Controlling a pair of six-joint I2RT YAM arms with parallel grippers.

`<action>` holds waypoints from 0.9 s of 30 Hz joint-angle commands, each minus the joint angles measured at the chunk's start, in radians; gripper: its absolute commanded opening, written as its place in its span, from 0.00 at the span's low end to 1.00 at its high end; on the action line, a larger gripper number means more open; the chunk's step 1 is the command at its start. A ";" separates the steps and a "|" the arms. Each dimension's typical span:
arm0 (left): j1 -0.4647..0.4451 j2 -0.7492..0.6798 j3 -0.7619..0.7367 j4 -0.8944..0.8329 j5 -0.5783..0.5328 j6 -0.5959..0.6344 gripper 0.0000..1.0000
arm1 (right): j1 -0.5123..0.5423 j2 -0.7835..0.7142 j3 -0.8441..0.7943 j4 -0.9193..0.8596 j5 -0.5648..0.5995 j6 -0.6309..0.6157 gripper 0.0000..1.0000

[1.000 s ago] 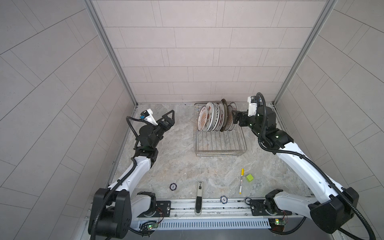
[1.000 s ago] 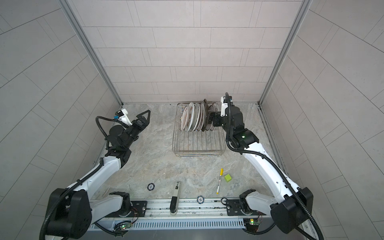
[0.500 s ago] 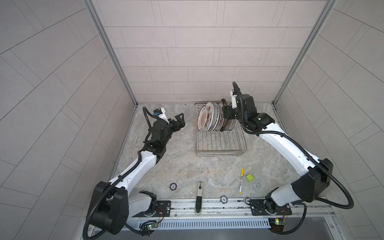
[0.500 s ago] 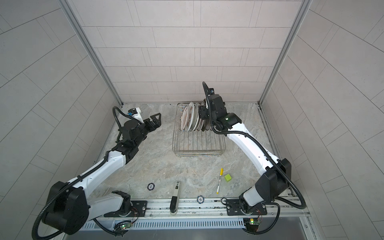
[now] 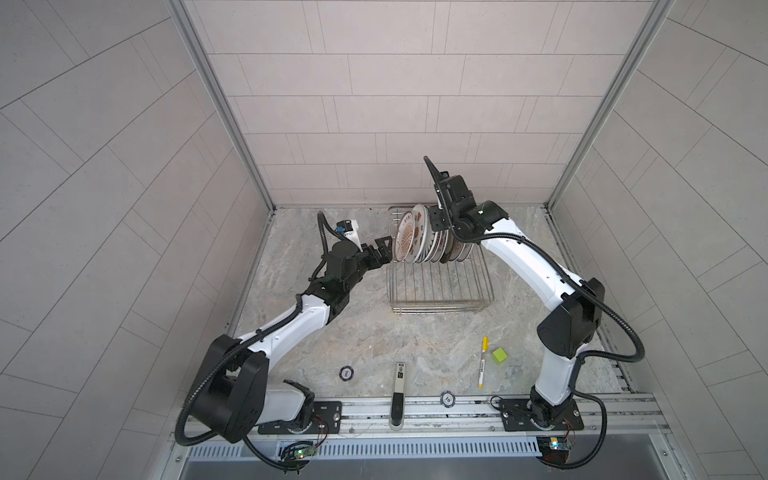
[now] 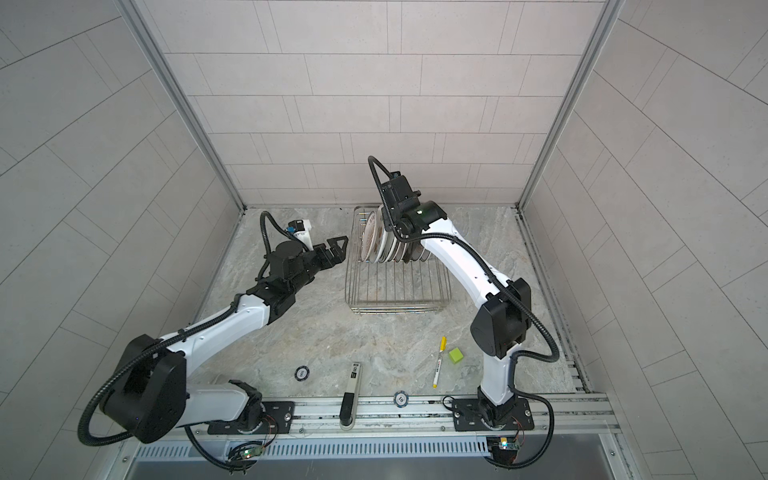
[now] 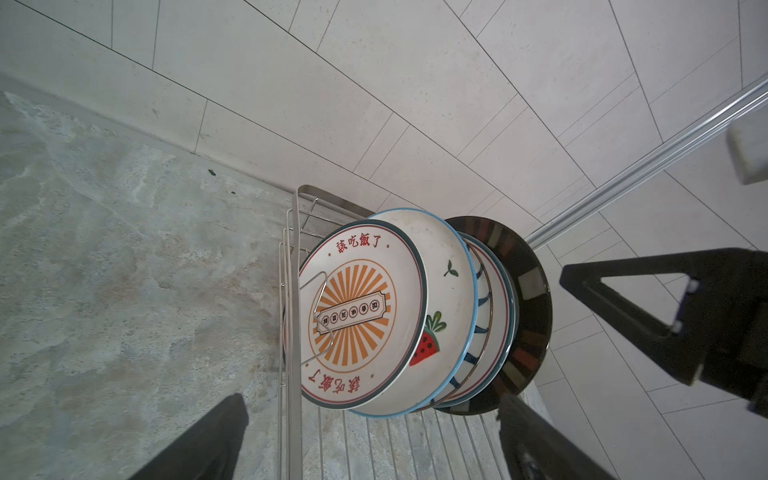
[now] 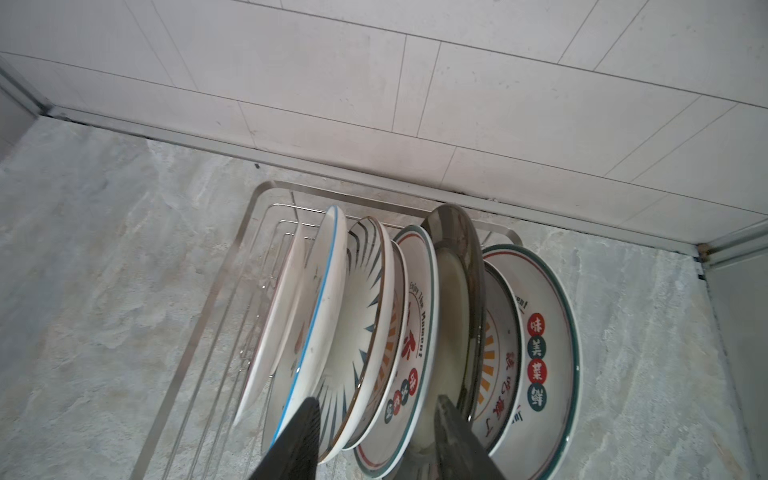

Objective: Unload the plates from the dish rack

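Observation:
Several plates [image 5: 411, 243] [image 6: 374, 243] stand on edge in the far half of the chrome dish rack [image 5: 440, 291] [image 6: 395, 293]. In the left wrist view the nearest plate bears an orange sunburst [image 7: 361, 316], with a blue-rimmed watermelon plate [image 7: 451, 286] behind it. My left gripper [image 5: 385, 249] [image 7: 372, 399] is open beside the rack's left wall, holding nothing. My right gripper [image 5: 434, 222] [image 8: 376, 401] hangs over the plates' top rims. Its fingers stand apart, straddling the navy-petal plate [image 8: 361, 299] and the red-character plate [image 8: 419, 291] next to the brown-rimmed plate [image 8: 459, 266].
The back wall runs close behind the rack. Near the table's front lie a yellow pen [image 5: 482, 361], a green cube [image 5: 499, 354], two poker chips [image 5: 346, 372] [image 5: 447, 399] and a black-and-white tool [image 5: 399, 386]. The rack's near half holds only bare wires.
My right arm swung from the rack's right side up over the plates, and its jaws narrowed. My left gripper moved right, up to the rack's left wall, staying open.

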 commanded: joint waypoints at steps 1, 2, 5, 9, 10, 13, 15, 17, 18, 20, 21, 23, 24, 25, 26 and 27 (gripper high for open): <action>-0.018 0.026 0.034 0.069 0.026 -0.016 1.00 | 0.013 0.045 0.066 -0.109 0.090 -0.010 0.42; -0.022 0.035 0.044 0.059 0.026 -0.012 1.00 | 0.017 0.063 0.086 -0.121 0.104 -0.023 0.37; -0.027 0.057 0.063 0.056 0.021 -0.012 1.00 | 0.019 0.112 0.144 -0.166 0.163 -0.017 0.36; -0.031 0.090 0.077 0.074 0.029 -0.027 1.00 | 0.021 0.158 0.187 -0.194 0.195 -0.015 0.34; -0.032 0.100 0.081 0.075 0.038 -0.031 1.00 | 0.022 0.171 0.199 -0.202 0.212 -0.015 0.34; -0.033 0.121 0.089 0.081 0.046 -0.036 1.00 | 0.029 0.207 0.237 -0.229 0.294 0.000 0.31; -0.032 0.129 0.095 0.081 0.048 -0.032 1.00 | 0.031 0.231 0.262 -0.245 0.330 0.006 0.31; -0.034 0.133 0.096 0.079 0.045 -0.026 1.00 | 0.030 0.252 0.284 -0.256 0.340 0.007 0.31; -0.034 0.135 0.097 0.078 0.040 -0.023 1.00 | 0.030 0.261 0.291 -0.257 0.337 0.005 0.31; -0.034 0.139 0.101 0.067 0.035 -0.018 1.00 | 0.030 0.284 0.313 -0.265 0.338 0.004 0.29; -0.033 0.140 0.105 0.063 0.032 -0.016 1.00 | 0.030 0.293 0.326 -0.272 0.338 0.005 0.29; -0.036 0.142 0.105 0.062 0.031 -0.017 1.00 | 0.030 0.312 0.344 -0.284 0.345 0.006 0.28; -0.037 0.143 0.106 0.062 0.032 -0.016 1.00 | 0.030 0.321 0.352 -0.289 0.353 0.007 0.28; -0.038 0.143 0.106 0.062 0.033 -0.014 1.00 | 0.031 0.326 0.358 -0.294 0.371 0.012 0.28; -0.038 0.143 0.106 0.061 0.033 -0.013 1.00 | 0.030 0.330 0.359 -0.298 0.386 0.016 0.28; -0.039 0.143 0.109 0.059 0.034 -0.013 1.00 | 0.030 0.333 0.359 -0.299 0.401 0.021 0.27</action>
